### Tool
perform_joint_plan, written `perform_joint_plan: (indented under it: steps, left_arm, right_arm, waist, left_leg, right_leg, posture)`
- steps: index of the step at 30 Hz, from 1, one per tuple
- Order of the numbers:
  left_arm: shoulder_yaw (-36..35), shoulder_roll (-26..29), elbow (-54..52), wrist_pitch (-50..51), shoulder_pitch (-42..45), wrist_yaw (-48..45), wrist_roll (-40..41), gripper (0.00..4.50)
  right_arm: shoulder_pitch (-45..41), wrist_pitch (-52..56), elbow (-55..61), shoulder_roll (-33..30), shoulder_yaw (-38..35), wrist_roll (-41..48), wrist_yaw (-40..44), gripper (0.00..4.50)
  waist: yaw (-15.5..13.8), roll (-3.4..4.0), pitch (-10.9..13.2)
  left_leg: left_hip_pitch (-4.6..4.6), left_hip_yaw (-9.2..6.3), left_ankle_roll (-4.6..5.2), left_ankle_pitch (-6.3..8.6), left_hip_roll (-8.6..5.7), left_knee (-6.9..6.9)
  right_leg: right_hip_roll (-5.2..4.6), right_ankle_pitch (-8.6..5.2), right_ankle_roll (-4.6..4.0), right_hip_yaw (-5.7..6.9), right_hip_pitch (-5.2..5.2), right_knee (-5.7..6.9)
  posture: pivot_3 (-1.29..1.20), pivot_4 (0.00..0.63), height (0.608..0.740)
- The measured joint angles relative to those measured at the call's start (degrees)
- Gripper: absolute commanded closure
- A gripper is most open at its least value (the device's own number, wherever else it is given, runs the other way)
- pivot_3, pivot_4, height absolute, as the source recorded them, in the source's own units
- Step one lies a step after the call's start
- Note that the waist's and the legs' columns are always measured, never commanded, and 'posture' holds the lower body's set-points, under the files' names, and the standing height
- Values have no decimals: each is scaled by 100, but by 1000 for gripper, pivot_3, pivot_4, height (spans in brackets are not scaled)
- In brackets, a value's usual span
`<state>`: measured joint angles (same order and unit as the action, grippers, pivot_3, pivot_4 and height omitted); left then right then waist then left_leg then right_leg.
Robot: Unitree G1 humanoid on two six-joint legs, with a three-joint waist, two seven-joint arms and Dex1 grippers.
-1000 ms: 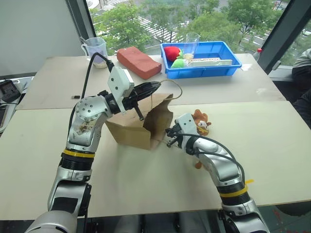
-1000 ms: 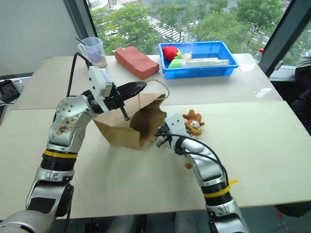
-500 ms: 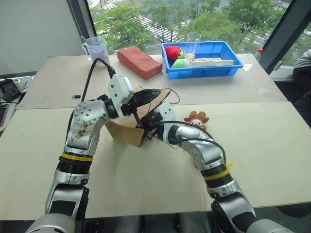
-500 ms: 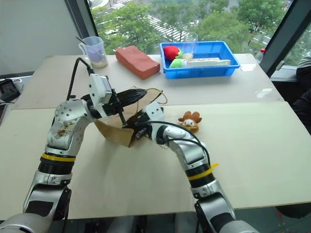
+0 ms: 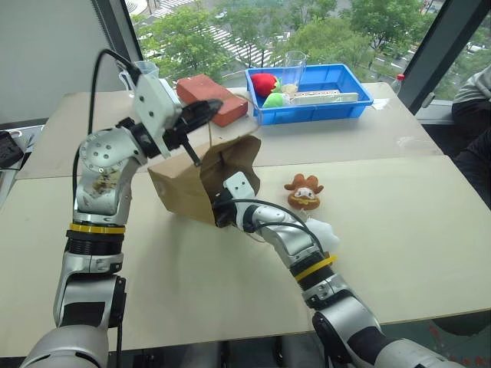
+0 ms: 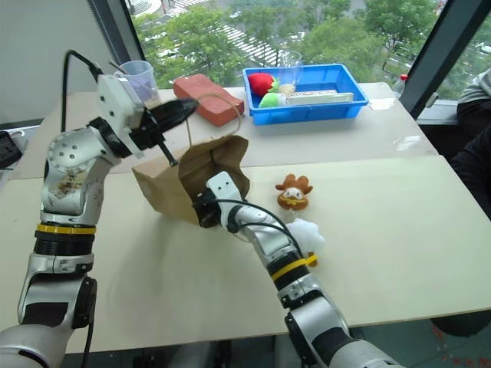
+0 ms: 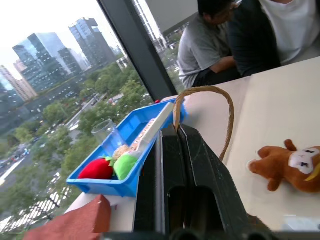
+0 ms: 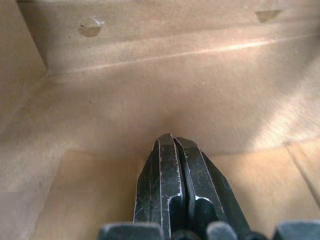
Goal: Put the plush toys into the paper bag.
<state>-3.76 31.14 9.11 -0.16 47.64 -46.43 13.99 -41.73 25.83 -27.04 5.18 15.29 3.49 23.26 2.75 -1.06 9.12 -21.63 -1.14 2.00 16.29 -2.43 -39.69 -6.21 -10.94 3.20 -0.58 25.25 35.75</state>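
Right wrist view first: right gripper (image 8: 172, 142) deep inside the paper bag (image 5: 184, 192), fingers pressed together on nothing, bare kraft walls all round. Head views: left gripper (image 5: 201, 115) raised above the table, clamped shut on the bag's loop handle (image 7: 220, 107), tipping the mouth toward the right arm. No toy in the bag as far as can be seen. Brown plush toy (image 5: 304, 192) upright on the table just right of the bag; white plush toy (image 5: 321, 232) near it, partly behind the right forearm. Looks like bag-opening, with loading not begun. Next, probably: out of the bag, across to the brown toy, fingers spread, mouth held open.
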Motion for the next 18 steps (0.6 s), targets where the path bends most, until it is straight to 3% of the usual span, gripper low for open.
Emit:
perform_joint_plan:
  steps: [10,15,18]
  left_arm:
    - [-361,-183,14,68,462,1453,-280,4500]
    - [-365,-166,-352,327,315,1541,-262,4500]
    - [-360,-85,-881,671,-256,1306,-49,4500]
  right_arm:
    - [-281,-216,-520,13,-145,13,-324,4450]
    - [-474,-361,-829,20,-250,14,-468,4450]
    - [-501,-529,-918,21,-352,97,-430,4450]
  waist:
    - [-33,5,-3]
    - [-24,6,-5]
    - [-13,19,-12]
  left_leg:
    - [7,-14,-3,0,-5,-2]
    - [9,-17,-5,1,-5,6]
    - [14,-25,-8,2,-9,11]
  right_leg:
    - [-3,0,0,-1,-5,10]
    - [-3,0,0,-2,-2,10]
    - [-2,0,0,-5,-1,9]
  posture:
    - [0,150,740]
    - [0,150,740]
    - [0,150,740]
